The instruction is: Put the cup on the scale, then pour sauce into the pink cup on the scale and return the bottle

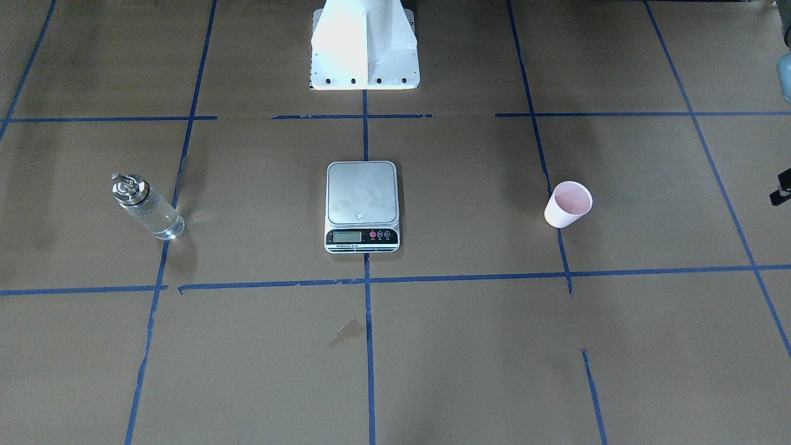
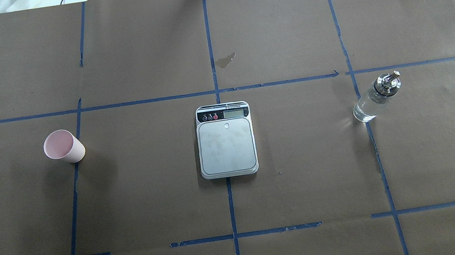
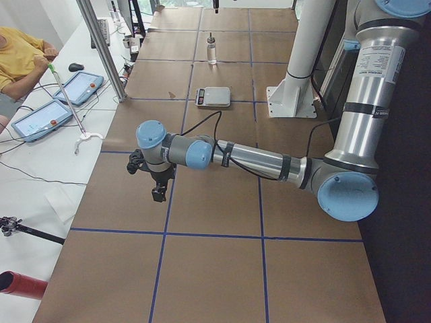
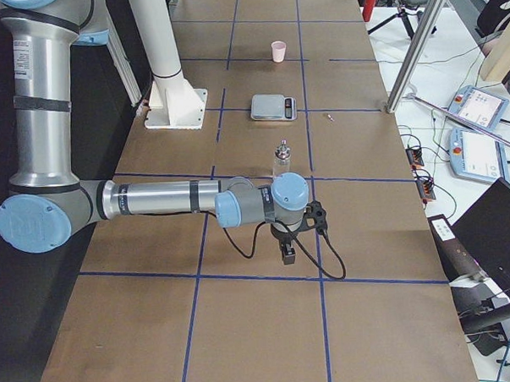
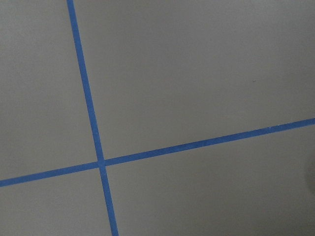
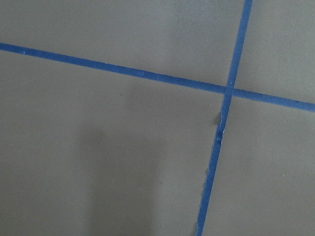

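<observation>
Black left gripper [image 3: 159, 196] and right gripper [image 4: 287, 256] hover above paper [image 3: 209, 269]; opening cannot be told.

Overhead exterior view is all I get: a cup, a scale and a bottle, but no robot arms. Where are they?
Observer: Beyond your frame's edges. The exterior left view shows the left gripper pointing down over the paper at the table's left end.
Visitor: And the other arm?
Observer: The exterior right view shows the right gripper pointing down too, on the camera's side of the bottle.
Visitor: What do the cameras on their wrists see?
Observer: Only the paper and crossing lines of blue tape. None of the three things shows in them.
</observation>
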Available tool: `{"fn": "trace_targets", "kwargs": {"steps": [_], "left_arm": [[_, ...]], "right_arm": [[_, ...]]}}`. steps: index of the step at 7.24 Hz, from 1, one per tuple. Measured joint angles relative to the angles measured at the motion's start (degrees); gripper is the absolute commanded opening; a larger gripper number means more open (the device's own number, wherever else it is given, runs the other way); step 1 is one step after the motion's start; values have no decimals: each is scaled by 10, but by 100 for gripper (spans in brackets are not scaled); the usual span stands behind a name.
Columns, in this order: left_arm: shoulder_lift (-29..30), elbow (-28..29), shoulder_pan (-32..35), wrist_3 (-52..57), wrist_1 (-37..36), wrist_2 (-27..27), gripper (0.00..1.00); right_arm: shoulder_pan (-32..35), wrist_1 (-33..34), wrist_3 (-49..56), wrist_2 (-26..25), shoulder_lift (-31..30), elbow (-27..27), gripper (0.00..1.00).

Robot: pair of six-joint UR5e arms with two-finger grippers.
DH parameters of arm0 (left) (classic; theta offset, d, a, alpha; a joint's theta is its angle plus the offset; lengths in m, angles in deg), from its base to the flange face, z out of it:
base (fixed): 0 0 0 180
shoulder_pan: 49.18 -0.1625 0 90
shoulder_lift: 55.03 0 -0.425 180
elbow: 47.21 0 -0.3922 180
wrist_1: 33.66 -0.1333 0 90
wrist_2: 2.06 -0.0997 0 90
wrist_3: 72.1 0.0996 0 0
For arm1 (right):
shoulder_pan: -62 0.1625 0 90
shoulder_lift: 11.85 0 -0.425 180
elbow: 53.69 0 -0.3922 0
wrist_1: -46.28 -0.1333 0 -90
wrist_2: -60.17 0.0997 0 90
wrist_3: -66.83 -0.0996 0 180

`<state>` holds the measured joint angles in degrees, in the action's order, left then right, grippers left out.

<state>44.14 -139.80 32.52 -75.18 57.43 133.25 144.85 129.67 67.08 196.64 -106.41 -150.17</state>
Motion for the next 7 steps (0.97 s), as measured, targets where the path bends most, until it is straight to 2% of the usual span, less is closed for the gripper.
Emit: {"fn": "trace_targets", "kwargs": {"steps": [4,5,7], "left_arm": [[-11,-41,0,13,-2,29,100],[-15,-40,-1,16,15,30,100],[-32,-29,-11,-25,101,42,100]], "right_arm": [[-1,-2,-6,-9,9,10,100],[-1,-3,-11,-6,5,10,100],[-1,-19,-39,10,-5,6,100]]}}
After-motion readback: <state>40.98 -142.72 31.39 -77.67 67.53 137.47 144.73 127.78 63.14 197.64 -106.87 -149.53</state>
